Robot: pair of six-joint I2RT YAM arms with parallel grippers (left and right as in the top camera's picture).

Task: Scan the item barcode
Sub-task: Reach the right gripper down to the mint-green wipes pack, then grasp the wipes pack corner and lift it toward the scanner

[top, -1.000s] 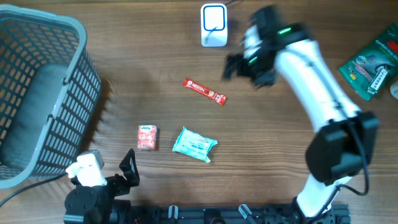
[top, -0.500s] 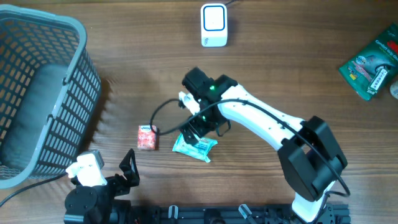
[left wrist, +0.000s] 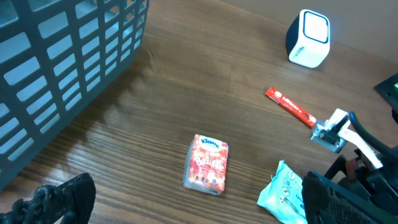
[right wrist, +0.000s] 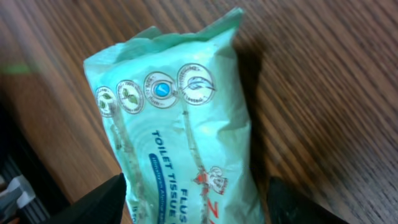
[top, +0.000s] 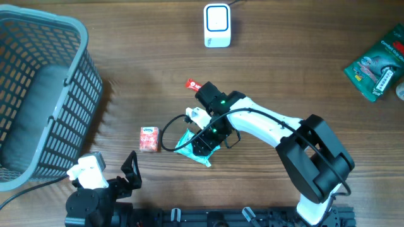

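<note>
Mint-green tissue pack (right wrist: 180, 137) lies flat on the wooden table (top: 126, 50), lower centre of the overhead frame. Right gripper (right wrist: 193, 205) sits over it, jaws apart, one finger at each long edge; cannot tell whether they pinch it. Left gripper (left wrist: 199, 208) at the bottom left, jaws wide, nothing between them. Small red tissue pack (top: 149, 139) just left. Red coffee stick (top: 192, 84) just above. White scanner (top: 216, 25) top centre. Grey basket (top: 82, 94) far left.

A grey slatted basket (top: 63, 24) stands at the left of the wooden table (top: 126, 57). A small red tissue pack (top: 149, 139) lies near it, apart. A red coffee stick (left wrist: 291, 107) lies farther back. A green packet (top: 376, 66) rests at the right edge.
</note>
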